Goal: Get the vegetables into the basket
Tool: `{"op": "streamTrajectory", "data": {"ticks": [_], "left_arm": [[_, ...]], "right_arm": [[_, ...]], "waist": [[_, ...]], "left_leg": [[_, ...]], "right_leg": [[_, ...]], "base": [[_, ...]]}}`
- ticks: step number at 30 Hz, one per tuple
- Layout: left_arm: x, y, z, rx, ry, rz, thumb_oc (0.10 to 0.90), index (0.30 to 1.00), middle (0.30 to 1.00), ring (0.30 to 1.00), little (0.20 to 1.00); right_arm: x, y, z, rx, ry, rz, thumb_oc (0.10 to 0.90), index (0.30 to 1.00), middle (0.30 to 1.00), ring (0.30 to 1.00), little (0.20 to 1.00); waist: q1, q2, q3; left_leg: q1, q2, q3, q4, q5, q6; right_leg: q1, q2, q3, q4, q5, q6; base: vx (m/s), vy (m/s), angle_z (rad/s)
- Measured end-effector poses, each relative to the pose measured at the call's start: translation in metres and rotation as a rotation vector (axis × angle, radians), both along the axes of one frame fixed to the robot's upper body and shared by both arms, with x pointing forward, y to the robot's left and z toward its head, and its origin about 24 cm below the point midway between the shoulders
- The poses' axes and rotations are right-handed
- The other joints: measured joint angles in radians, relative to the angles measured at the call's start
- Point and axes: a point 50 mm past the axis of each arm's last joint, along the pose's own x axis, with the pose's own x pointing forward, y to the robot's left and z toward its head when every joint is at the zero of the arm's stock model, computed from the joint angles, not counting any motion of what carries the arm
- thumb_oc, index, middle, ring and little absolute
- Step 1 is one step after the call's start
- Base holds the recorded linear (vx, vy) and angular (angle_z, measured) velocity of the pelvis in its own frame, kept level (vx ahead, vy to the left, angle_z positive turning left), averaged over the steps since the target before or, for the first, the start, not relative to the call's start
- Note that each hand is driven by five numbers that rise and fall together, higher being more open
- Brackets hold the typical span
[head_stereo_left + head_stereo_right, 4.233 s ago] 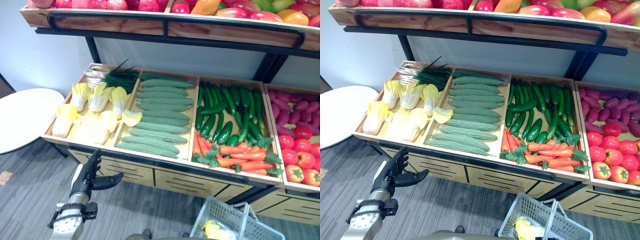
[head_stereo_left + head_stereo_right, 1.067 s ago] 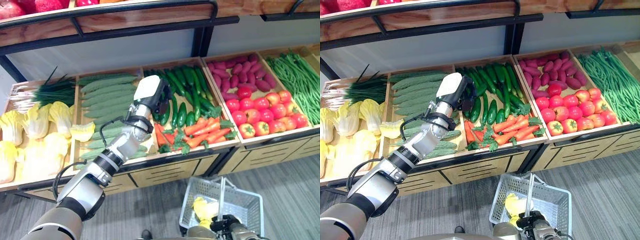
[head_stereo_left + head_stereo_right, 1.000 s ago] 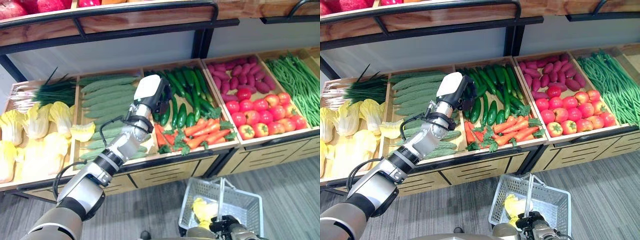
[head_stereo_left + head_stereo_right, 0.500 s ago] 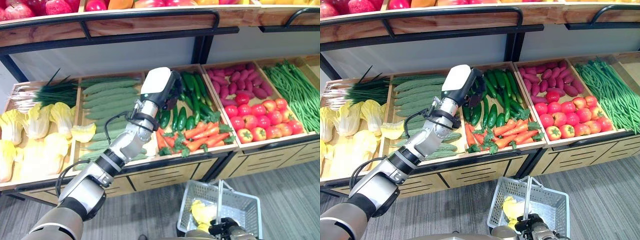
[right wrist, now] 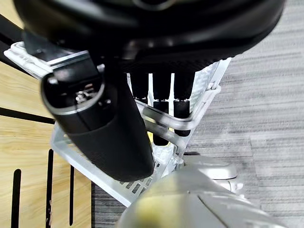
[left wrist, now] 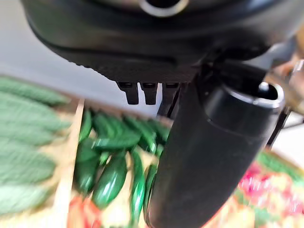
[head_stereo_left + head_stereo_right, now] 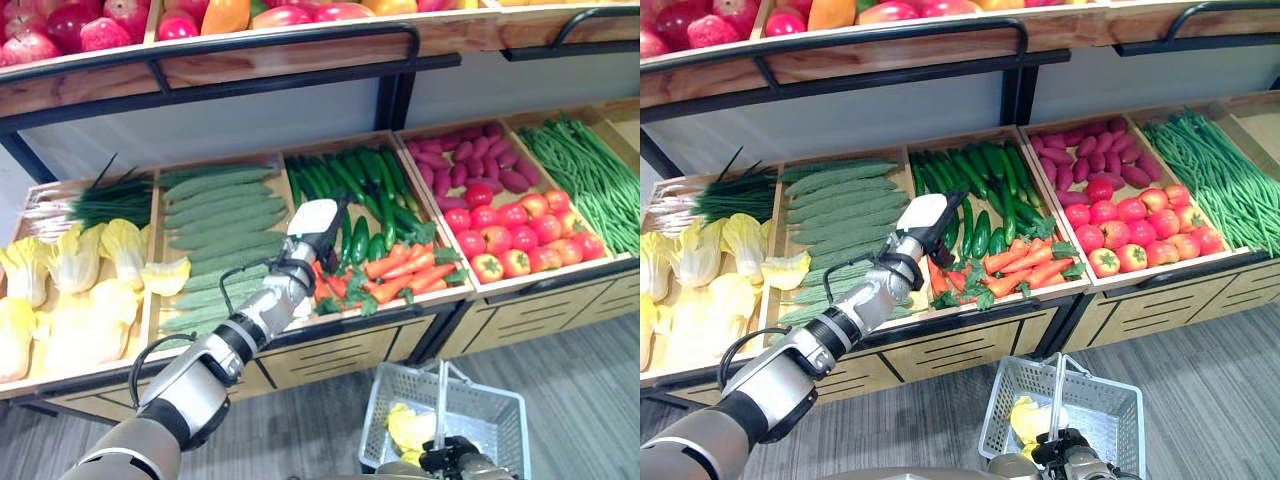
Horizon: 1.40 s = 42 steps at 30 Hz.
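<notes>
My left hand (image 7: 316, 222) hovers low over the bin of dark green cucumbers (image 7: 352, 178) and carrots (image 7: 402, 274), its white-covered back facing up. In the left wrist view its fingers (image 6: 145, 90) are straight and hold nothing, with cucumbers (image 6: 111, 178) just beyond them. The light grey plastic basket (image 7: 484, 384) hangs below the stand's front at the lower right. My right hand (image 7: 452, 459) is shut on its handle (image 5: 164, 125), fingers curled round the bar. A yellow leafy vegetable (image 7: 405, 428) lies inside the basket.
The stand's other bins hold pale cabbages (image 7: 72, 272), scallions (image 7: 92, 200), long bumpy light green gourds (image 7: 214, 210), purple sweet potatoes (image 7: 470, 160), tomatoes (image 7: 512, 234) and green beans (image 7: 590, 170). A fruit shelf with a black rail (image 7: 280, 44) overhangs the back. Grey carpet lies below.
My left hand has risen and is now over the cucumber and carrot bin. The basket stays held in my right hand. The camera shifted slightly.
</notes>
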Motion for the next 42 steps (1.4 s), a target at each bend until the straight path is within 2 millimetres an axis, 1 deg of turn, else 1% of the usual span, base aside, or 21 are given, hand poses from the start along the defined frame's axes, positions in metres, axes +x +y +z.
{"op": "streamTrajectory", "data": {"ticks": [2,3,7,8,9,10,11,12,14,16,18,21,22,23,24,29,30,32,34,36,42], "left_arm": [[-0.004,-0.003,-0.015,0.023,0.053,-0.004,0.9,1.0,1.0,1.0,1.0],[-0.006,-0.004,-0.026,0.045,0.102,0.003,0.9,1.0,1.0,1.0,1.0],[-0.017,-0.008,-0.055,0.059,0.227,0.024,0.9,1.0,1.0,1.0,1.0],[-0.019,-0.011,-0.058,0.036,0.249,0.029,0.9,1.0,1.0,1.0,1.0],[-0.017,-0.015,-0.055,0.039,0.241,0.022,0.9,1.0,1.0,1.0,1.0],[-0.016,-0.014,-0.055,0.041,0.241,0.024,0.9,1.0,1.0,1.0,1.0],[-0.014,-0.012,-0.056,0.05,0.247,0.036,0.9,1.0,1.0,1.0,1.0],[-0.012,-0.011,-0.056,0.046,0.251,0.049,0.9,1.0,1.0,1.0,1.0],[-0.012,-0.008,-0.057,0.05,0.259,0.059,0.9,1.0,1.0,1.0,1.0],[-0.009,-0.006,-0.055,0.053,0.262,0.067,0.9,1.0,1.0,1.0,1.0],[-0.006,0.0,-0.055,0.067,0.274,0.085,0.9,1.0,1.0,1.0,1.0],[-0.003,0.0,-0.051,0.073,0.275,0.086,0.9,1.0,1.0,1.0,1.0],[-0.003,0.002,-0.052,0.075,0.279,0.093,0.598,0.577,0.577,0.577,0.577],[-0.002,0.004,-0.053,0.071,0.283,0.102,0.461,0.385,0.385,0.385,0.385],[-0.002,0.005,-0.052,0.061,0.286,0.11,0.4,0.3,0.3,0.3,0.3],[-0.002,0.007,-0.054,0.056,0.318,0.109,0.4,0.3,0.3,0.3,0.3],[0.0,0.011,-0.052,0.045,0.289,0.131,0.4,0.3,0.3,0.3,0.3],[0.001,0.012,-0.051,0.045,0.288,0.13,0.4,0.3,0.3,0.3,0.3],[0.002,0.021,-0.052,0.062,0.266,0.175,0.4,0.3,0.3,0.3,0.3],[0.005,0.028,-0.048,0.071,0.245,0.187,0.4,0.3,0.3,0.3,0.3],[0.004,0.025,-0.048,0.054,0.26,0.181,0.4,0.3,0.3,0.3,0.3]], "right_arm": [[-0.001,-0.004,0.001,-0.012,0.0,-0.002,0.4,0.3,0.3,0.3,0.3],[0.001,-0.008,0.002,-0.023,-0.005,0.001,0.4,0.3,0.3,0.3,0.3],[0.008,-0.019,0.007,-0.058,-0.023,0.021,0.4,0.3,0.3,0.3,0.3],[0.009,-0.022,0.009,-0.066,-0.027,0.021,0.4,0.3,0.3,0.3,0.3],[0.009,-0.029,0.011,-0.084,-0.025,0.019,0.4,0.3,0.3,0.3,0.3],[0.009,-0.03,0.011,-0.087,-0.025,0.019,0.4,0.3,0.3,0.3,0.3],[0.012,-0.034,0.013,-0.097,-0.028,0.02,0.4,0.3,0.3,0.3,0.3],[0.013,-0.039,0.015,-0.115,-0.027,0.033,0.4,0.3,0.3,0.3,0.3],[0.013,-0.042,0.016,-0.122,-0.028,0.033,0.4,0.3,0.3,0.3,0.3],[0.013,-0.043,0.016,-0.124,-0.027,0.035,0.4,0.3,0.3,0.3,0.3],[0.014,-0.044,0.017,-0.126,-0.032,0.035,0.4,0.3,0.3,0.3,0.3],[0.017,-0.044,0.018,-0.125,-0.039,0.036,0.4,0.3,0.3,0.3,0.3],[0.017,-0.044,0.018,-0.123,-0.042,0.038,0.4,0.3,0.3,0.3,0.3],[0.017,-0.044,0.018,-0.121,-0.044,0.039,0.4,0.3,0.3,0.3,0.3],[0.017,-0.044,0.018,-0.121,-0.044,0.039,0.4,0.3,0.3,0.3,0.3],[0.017,-0.044,0.018,-0.121,-0.05,0.041,0.4,0.3,0.3,0.3,0.3],[0.024,-0.04,0.019,-0.112,-0.077,0.05,0.4,0.3,0.3,0.3,0.3],[0.026,-0.038,0.019,-0.105,-0.085,0.053,0.4,0.3,0.3,0.3,0.3],[0.032,-0.031,0.018,-0.085,-0.1,0.059,0.4,0.3,0.3,0.3,0.3],[0.033,-0.025,0.017,-0.067,-0.104,0.053,0.4,0.3,0.3,0.3,0.3],[0.025,-0.027,0.015,-0.071,-0.083,0.048,0.4,0.3,0.3,0.3,0.3]], "waist": [[-0.012,0.019,-0.002],[-0.017,0.036,-0.003],[-0.06,0.093,0.0],[-0.066,0.106,0.001],[-0.072,0.121,0.006],[-0.074,0.123,0.006],[-0.087,0.138,0.007],[-0.09,0.157,0.008],[-0.103,0.165,0.007],[-0.107,0.167,0.007],[-0.106,0.173,0.008],[-0.107,0.174,0.009],[-0.107,0.173,0.01],[-0.107,0.172,0.01],[-0.107,0.172,0.011],[-0.091,0.169,0.013],[-0.086,0.158,0.02],[-0.084,0.142,0.032],[-0.088,0.121,0.048],[-0.089,0.103,0.064],[-0.093,0.103,0.064]], "left_leg": [[-0.005,0.0,0.007,0.0,-0.001,0.001],[-0.007,-0.002,0.016,0.0,-0.003,0.004],[-0.017,-0.003,0.035,0.0,-0.006,0.008],[-0.018,-0.003,0.038,0.0,-0.007,0.008],[-0.017,-0.003,0.043,0.0,-0.008,0.008],[-0.016,-0.003,0.043,0.0,-0.008,0.008],[-0.016,-0.001,0.049,0.0,-0.01,0.005],[-0.019,0.003,0.057,-0.001,-0.013,0.001],[-0.024,0.008,0.061,-0.004,-0.018,-0.006],[-0.026,0.013,0.07,-0.005,-0.027,-0.015],[-0.032,0.015,0.082,-0.005,-0.032,-0.015],[-0.044,0.016,0.085,-0.005,-0.033,-0.015],[-0.044,0.017,0.085,-0.005,-0.033,-0.015],[-0.044,0.017,0.085,-0.005,-0.033,-0.016],[-0.045,0.017,0.085,-0.005,-0.033,-0.016],[-0.053,0.015,0.085,-0.005,-0.034,-0.017],[-0.078,0.011,0.087,-0.005,-0.034,-0.017],[-0.088,0.011,0.087,-0.005,-0.034,-0.017],[-0.094,0.015,0.088,-0.005,-0.035,-0.016],[-0.085,0.02,0.09,-0.005,-0.035,-0.016],[-0.062,0.028,0.084,-0.005,-0.027,-0.013]], "right_leg": [[-0.011,0.0,0.007,-0.003,-0.001,0.0],[-0.016,0.0,0.016,-0.004,-0.001,-0.001],[-0.034,-0.001,0.033,-0.004,0.001,0.001],[-0.036,0.0,0.035,-0.004,0.001,0.001],[-0.038,0.001,0.038,-0.004,0.002,0.004],[-0.037,0.001,0.039,-0.004,0.002,0.004],[-0.041,0.003,0.046,-0.004,0.002,0.004],[-0.048,0.007,0.053,-0.004,-0.003,-0.004],[-0.055,0.013,0.057,-0.004,-0.003,-0.004],[-0.063,0.018,0.059,-0.002,-0.003,-0.004],[-0.08,0.021,0.063,0.01,-0.003,-0.004],[-0.098,0.022,0.064,0.022,-0.003,-0.005],[-0.1,0.023,0.063,0.026,-0.004,-0.005],[-0.103,0.024,0.063,0.033,-0.005,-0.007],[-0.107,0.025,0.064,0.036,-0.006,-0.007],[-0.126,0.025,0.064,0.058,-0.011,-0.007],[-0.16,0.022,0.067,0.07,-0.014,-0.004],[-0.168,0.019,0.062,0.067,-0.014,-0.003],[-0.174,0.021,0.052,0.067,-0.012,-0.001],[-0.178,0.02,0.032,0.087,-0.011,-0.002],[-0.131,0.028,0.03,0.046,-0.009,-0.004]], "base": [[0.0,-0.029,-0.12],[0.01,-0.025,-0.21],[0.01,-0.033,-0.14],[0.01,-0.043,-0.11],[0.02,-0.052,-0.05],[0.01,-0.03,-0.09],[0.02,-0.049,-0.19],[0.01,-0.049,-0.19],[0.02,-0.048,-0.13],[0.03,-0.062,-0.14],[0.02,-0.033,-0.15],[0.05,-0.046,-0.03],[0.04,-0.038,-0.01],[0.02,-0.036,-0.01],[0.02,-0.033,-0.02],[0.0,-0.01,-0.02],[0.02,-0.016,-0.06],[0.01,-0.008,-0.02],[0.02,-0.012,-0.15],[0.01,-0.007,-0.06],[0.01,-0.012,0.01]]}}
